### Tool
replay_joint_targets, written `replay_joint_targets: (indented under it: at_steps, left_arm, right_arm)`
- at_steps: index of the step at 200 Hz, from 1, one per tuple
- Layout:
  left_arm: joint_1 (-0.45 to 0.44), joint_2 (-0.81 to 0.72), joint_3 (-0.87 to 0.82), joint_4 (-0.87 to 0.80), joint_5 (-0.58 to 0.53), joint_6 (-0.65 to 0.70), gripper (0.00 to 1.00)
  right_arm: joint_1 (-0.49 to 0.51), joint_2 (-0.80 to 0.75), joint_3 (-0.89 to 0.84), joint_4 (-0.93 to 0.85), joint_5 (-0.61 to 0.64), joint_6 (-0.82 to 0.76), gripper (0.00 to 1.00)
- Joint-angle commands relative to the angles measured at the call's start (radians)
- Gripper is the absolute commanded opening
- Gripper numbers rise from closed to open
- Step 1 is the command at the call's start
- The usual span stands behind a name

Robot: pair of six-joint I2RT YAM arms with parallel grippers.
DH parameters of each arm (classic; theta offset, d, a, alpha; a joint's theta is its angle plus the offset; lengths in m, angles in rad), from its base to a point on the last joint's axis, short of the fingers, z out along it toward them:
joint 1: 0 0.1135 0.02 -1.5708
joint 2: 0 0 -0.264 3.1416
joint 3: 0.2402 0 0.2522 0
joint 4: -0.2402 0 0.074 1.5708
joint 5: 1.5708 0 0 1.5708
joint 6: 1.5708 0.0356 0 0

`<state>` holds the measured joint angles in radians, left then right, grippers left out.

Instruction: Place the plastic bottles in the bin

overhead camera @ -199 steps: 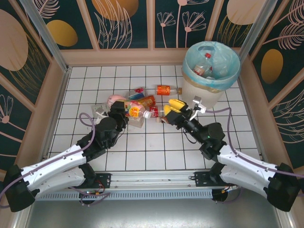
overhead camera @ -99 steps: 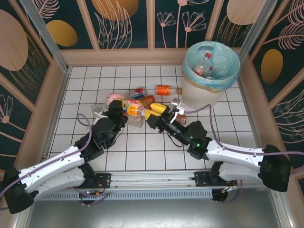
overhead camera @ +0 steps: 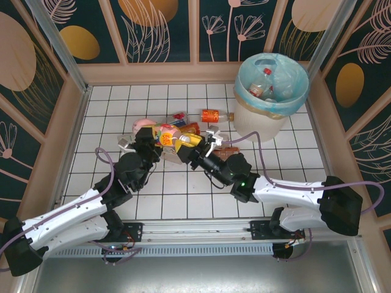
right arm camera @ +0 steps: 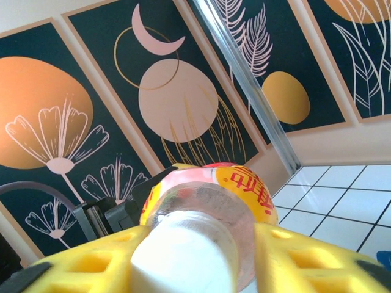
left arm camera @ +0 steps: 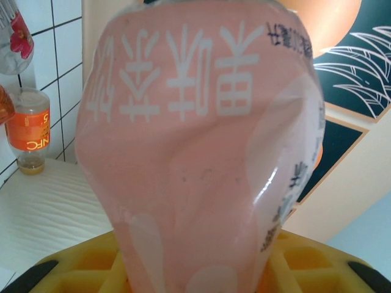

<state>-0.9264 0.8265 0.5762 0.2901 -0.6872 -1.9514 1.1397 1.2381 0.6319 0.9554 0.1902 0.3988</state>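
Your left gripper (overhead camera: 151, 137) is pinching the pink bottle (left arm camera: 201, 152) by its crumpled body. Your right gripper (right arm camera: 201, 253) presses its yellow fingers (right arm camera: 91, 262) on the neck of the same bottle (right arm camera: 211, 195), by its white cap, both well above the pile of bottles (overhead camera: 177, 125) in the middle of the table (overhead camera: 183, 195). Take it over with the right gripper and let go with the left before you swing toward the bin (overhead camera: 259, 122) in the far right corner. The white tiled top looks smooth, so I think loose bottles can roll, and the panelled walls (overhead camera: 153, 30) stand close around, so keep the arms tucked in.
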Motion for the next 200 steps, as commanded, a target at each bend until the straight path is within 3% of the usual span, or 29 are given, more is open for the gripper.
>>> replay_joint_targets:
  at_steps: [1,34,51,62,73,77,84,94,117,150,175,200]
  left_arm:
    - [-0.005,-0.007,-0.015,0.059,0.011,-0.030,0.00]
    - [-0.005,-0.020,-0.006,0.004,-0.003,-0.021,0.00]
    - [-0.005,-0.021,-0.013,0.010,-0.007,-0.027,0.00]
    - [-0.005,-0.028,-0.020,0.020,-0.020,-0.012,0.21]
    - [-0.003,-0.043,-0.020,0.028,-0.039,0.031,0.63]
    - [-0.003,-0.050,-0.015,0.022,-0.047,0.049,0.75]
    - [-0.003,-0.064,0.002,-0.001,-0.066,0.090,0.87]
    - [-0.004,-0.087,0.035,-0.058,-0.097,0.148,0.98]
    - [-0.003,-0.143,0.078,-0.157,-0.160,0.279,0.99]
    - [-0.004,-0.215,0.034,-0.177,-0.222,0.433,0.98]
    - [-0.003,-0.188,0.090,-0.148,-0.231,0.825,0.98]
    - [-0.004,-0.004,0.301,-0.254,-0.157,1.104,0.97]
  right_arm:
    - [0.009,0.012,0.037,0.070,0.043,0.002,0.38]
    - [0.009,0.015,0.044,0.062,0.069,-0.026,0.23]
    - [0.008,0.017,0.055,0.049,0.059,-0.057,0.01]
    - [0.008,0.012,0.064,0.031,0.059,-0.068,0.00]
    - [0.004,0.000,0.073,0.006,0.054,-0.071,0.00]
    - [0.000,-0.007,0.079,-0.012,0.041,-0.067,0.00]
    - [-0.016,-0.023,0.099,-0.063,0.005,-0.051,0.00]
    - [-0.047,-0.049,0.136,-0.159,-0.050,-0.021,0.00]
    - [-0.110,-0.119,0.233,-0.385,-0.090,-0.032,0.00]
    - [-0.266,-0.154,0.485,-0.848,-0.117,-0.145,0.00]
    - [-0.428,-0.105,0.763,-1.219,-0.111,-0.245,0.00]
    - [-0.581,-0.012,1.061,-1.545,-0.085,-0.306,0.00]
